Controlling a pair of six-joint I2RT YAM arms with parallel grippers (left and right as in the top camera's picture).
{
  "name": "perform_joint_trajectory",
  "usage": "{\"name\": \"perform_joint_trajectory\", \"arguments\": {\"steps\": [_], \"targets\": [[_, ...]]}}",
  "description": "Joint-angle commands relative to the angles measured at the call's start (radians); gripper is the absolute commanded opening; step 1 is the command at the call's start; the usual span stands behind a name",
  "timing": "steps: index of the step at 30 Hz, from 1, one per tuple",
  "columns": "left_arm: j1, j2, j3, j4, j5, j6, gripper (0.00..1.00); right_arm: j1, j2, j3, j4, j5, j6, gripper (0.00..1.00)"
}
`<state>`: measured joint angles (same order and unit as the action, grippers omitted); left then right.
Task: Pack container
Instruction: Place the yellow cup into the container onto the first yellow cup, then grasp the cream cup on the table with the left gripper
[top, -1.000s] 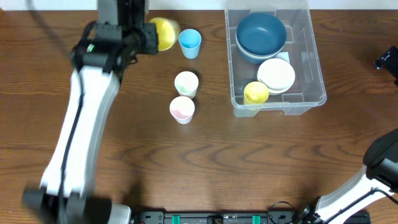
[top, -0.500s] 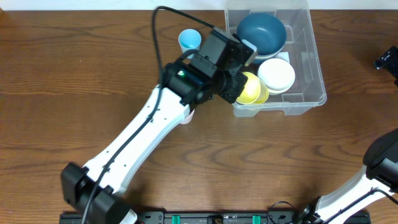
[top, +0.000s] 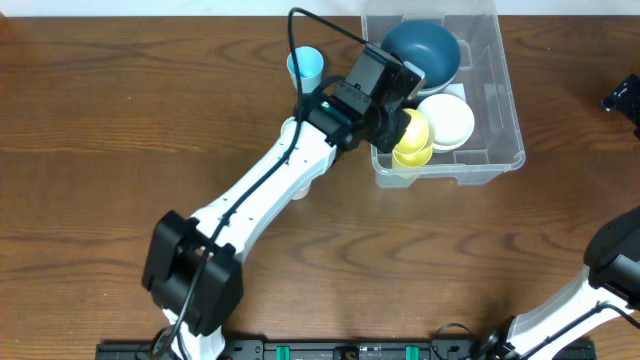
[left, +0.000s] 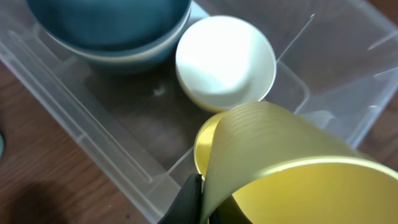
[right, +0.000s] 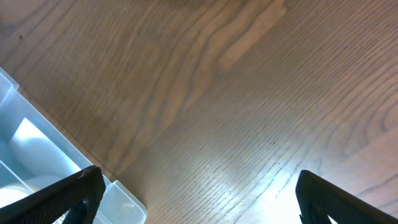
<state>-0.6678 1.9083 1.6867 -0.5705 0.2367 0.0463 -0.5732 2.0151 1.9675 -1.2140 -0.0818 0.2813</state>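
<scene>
container: clear plastic bin (top: 497, 125), right of centre at the top of the overhead frame, standing on the wood-grain table (top: 120, 120)
orientation: mouth up; long axis runs top to bottom of the overhead frame
build: transparent walls, rounded rim, stepped moulded floor
contents: dark blue bowl (top: 420, 50) at the top end, round, sitting inside a paler bowl; white bowl (top: 447, 120) mid-bin, round and smooth; packed yellow cup (top: 412, 153) in the lower-left corner
left gripper: (top: 398, 115) pinched tight on the wall of the held yellow cup (top: 414, 128); cup tilted, fine ridges outside (left: 292, 168), smooth inside; it hangs over the bin's left side, just above the packed yellow cup
right gripper: (right: 199, 208) jaws spread wide, nothing between them, over bare table; bin corner at the lower left of its view
outside the bin: light blue cup (top: 305, 65) just left of the container, partly hidden by the left arm
</scene>
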Motion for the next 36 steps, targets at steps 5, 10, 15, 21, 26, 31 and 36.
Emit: {"name": "perform_joint_trajectory", "arguments": {"steps": [5, 10, 15, 21, 26, 31, 36], "targets": [[0.003, 0.060, 0.010, -0.018, -0.001, 0.009, 0.08, -0.003, -0.013, 0.000, -0.001, -0.004, 0.010, 0.99], [0.003, 0.065, 0.010, -0.019, -0.001, 0.009, 0.22, -0.003, -0.013, 0.000, -0.001, -0.004, 0.010, 0.99], [0.003, 0.065, 0.010, -0.017, -0.001, 0.009, 0.39, -0.003, -0.013, 0.000, -0.001, -0.004, 0.010, 0.99], [0.053, 0.014, 0.039, -0.023, -0.048, -0.015, 0.53, -0.003, -0.013, 0.000, -0.001, -0.004, 0.010, 0.99], [0.206, -0.118, 0.043, -0.066, -0.138, -0.086, 0.67, -0.003, -0.013, 0.000, -0.001, -0.004, 0.010, 0.99], [0.395, -0.129, 0.034, -0.201, -0.136, -0.111, 0.67, -0.003, -0.013, 0.000, -0.001, -0.004, 0.010, 0.99], [0.501, -0.069, -0.004, -0.296, -0.107, -0.092, 0.67, -0.003, -0.013, 0.000, -0.001, -0.004, 0.010, 0.99]]}}
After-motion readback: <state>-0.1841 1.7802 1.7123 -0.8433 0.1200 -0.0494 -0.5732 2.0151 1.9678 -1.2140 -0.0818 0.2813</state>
